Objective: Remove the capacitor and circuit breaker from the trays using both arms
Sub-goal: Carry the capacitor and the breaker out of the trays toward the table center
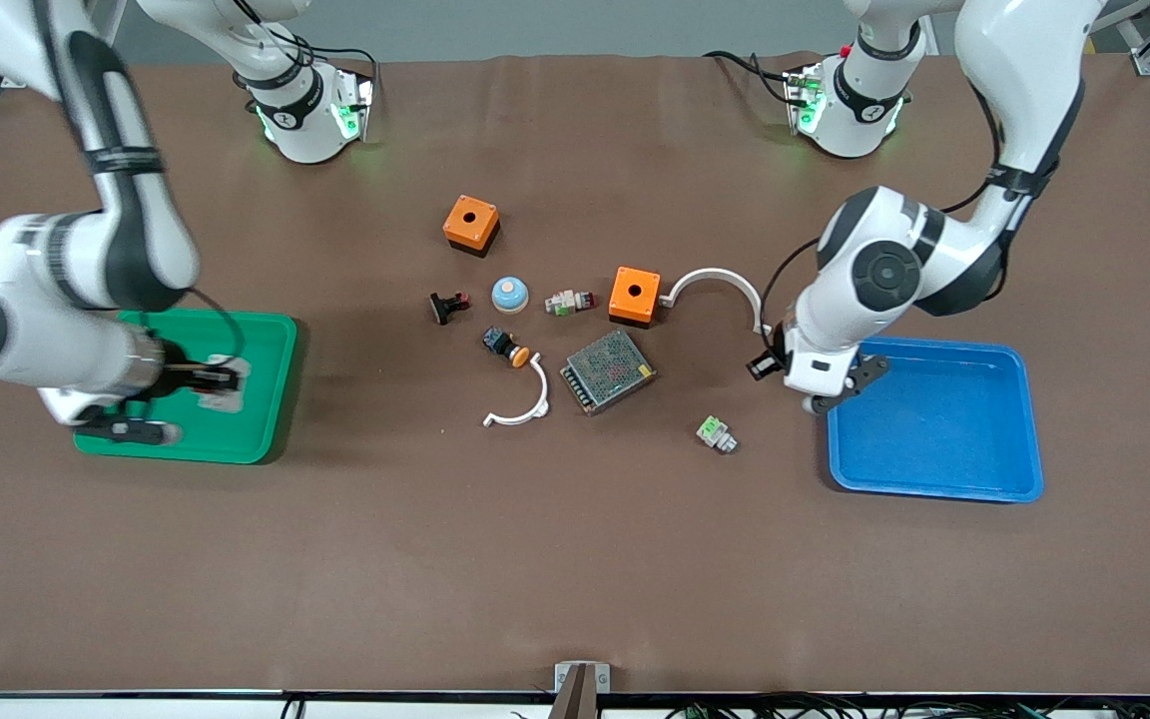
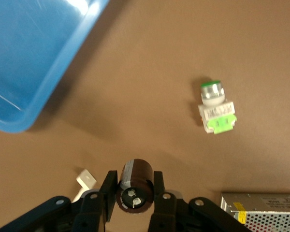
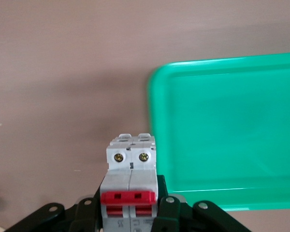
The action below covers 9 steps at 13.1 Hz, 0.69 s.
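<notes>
At lower centre of the left wrist view, the left gripper (image 2: 135, 193) is clamping the small dark cylindrical capacitor (image 2: 135, 187), its long axis running out past the fingertips, over bare table beside the blue plastic tray (image 2: 34, 63). The right gripper (image 3: 130, 205) is pinching the white circuit breaker with a red switch (image 3: 130, 186), standing upright, at the green tray (image 3: 222, 135).
</notes>
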Tool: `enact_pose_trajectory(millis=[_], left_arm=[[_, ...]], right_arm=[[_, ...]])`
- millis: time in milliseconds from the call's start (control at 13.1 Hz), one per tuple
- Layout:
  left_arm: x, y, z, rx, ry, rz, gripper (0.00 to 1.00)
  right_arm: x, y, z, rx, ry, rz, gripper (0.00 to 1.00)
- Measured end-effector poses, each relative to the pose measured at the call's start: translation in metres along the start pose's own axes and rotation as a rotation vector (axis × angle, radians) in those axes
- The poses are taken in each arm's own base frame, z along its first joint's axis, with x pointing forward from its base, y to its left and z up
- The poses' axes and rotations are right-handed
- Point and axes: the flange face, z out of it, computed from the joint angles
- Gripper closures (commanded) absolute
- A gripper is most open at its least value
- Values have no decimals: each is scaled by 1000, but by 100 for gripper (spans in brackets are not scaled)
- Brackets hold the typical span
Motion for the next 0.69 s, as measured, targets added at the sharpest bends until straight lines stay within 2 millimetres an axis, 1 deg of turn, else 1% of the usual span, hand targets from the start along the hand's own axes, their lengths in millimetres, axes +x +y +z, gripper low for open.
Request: enact_pose_trajectory(millis=[153,305,458,534,687], left_arm=[[-8,5,12,11,-19,-18,100],[-13,7,21,21,-32,-22,100],[-12,4,28,41,-19,-9,100],[-10,2,29,49,-9,-4,100],[-5,-1,31,57,1,-1,100]], right_arm=[[-11,-67,14,-4,43,32,98],[-23,-125,38,0,86,63,98],[-36,-171,72,6,118,89,98],[-42,-191,90,7,129,100,98],[-53,-218,123,5,141,105,98]])
